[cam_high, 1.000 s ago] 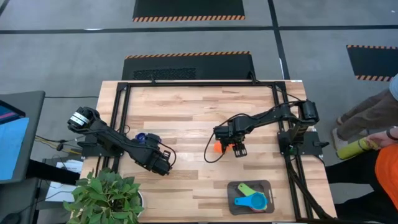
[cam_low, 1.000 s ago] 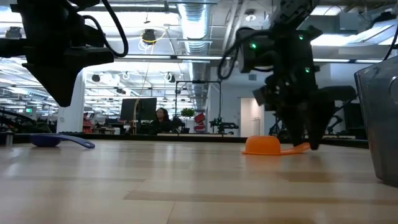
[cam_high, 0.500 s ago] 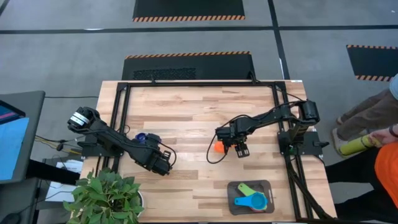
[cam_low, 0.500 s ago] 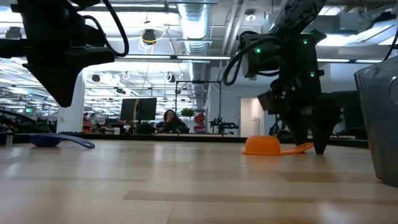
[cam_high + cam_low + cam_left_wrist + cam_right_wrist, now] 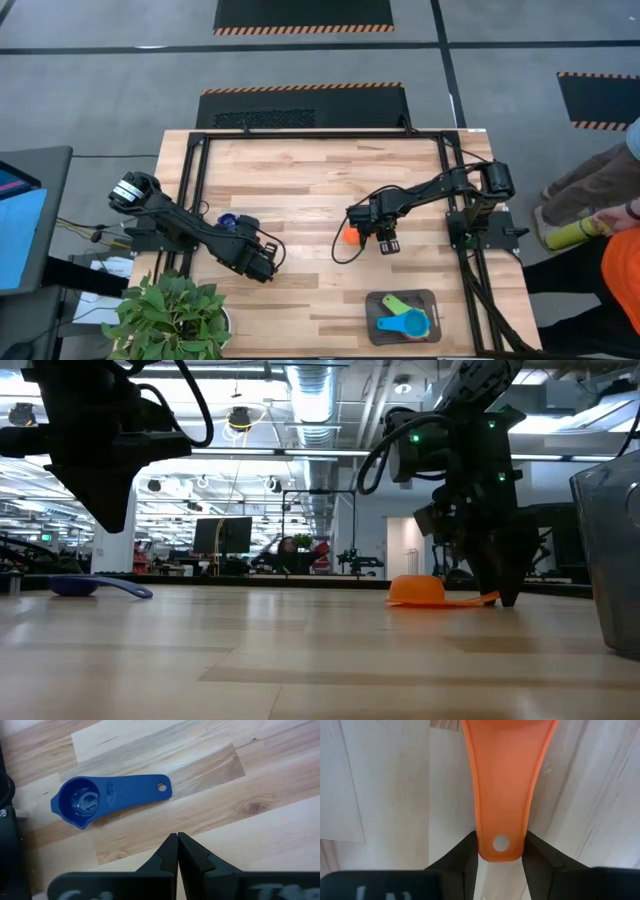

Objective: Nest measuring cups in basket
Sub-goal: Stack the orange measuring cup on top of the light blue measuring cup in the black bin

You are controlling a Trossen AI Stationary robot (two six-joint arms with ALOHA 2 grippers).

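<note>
The orange measuring cup (image 5: 350,235) lies mid-table, its bowl (image 5: 418,590) showing as a dome in the low view. My right gripper (image 5: 386,242) stands at the cup's handle, on its right-edge side, shut on it. One blue cup (image 5: 82,802) lies flat on the wood near the table's left edge. My left gripper (image 5: 177,851) hovers shut just beside it and touches nothing. The dark grey basket (image 5: 425,297) sits near the near edge and holds green and blue cups. My right gripper pinches the free end of the orange cup's handle (image 5: 501,827), by the hanging hole, between its two fingers (image 5: 467,852). One finger is on each long edge, so the fingers lie across the handle. It comes from above, pointing down. The bowl sits on the table.
A potted plant (image 5: 170,310) stands at the near left corner. A black frame (image 5: 320,135) runs along the far edge and both sides of the table. A person (image 5: 615,215) is beyond the right edge. Bare wood lies between the orange cup and the basket.
My right gripper has shifted slightly toward the table's right edge, along the orange handle. Its fingers have then drawn together on the handle's end. The handle, tilted up before, now lies level. The left arm has kept still.
</note>
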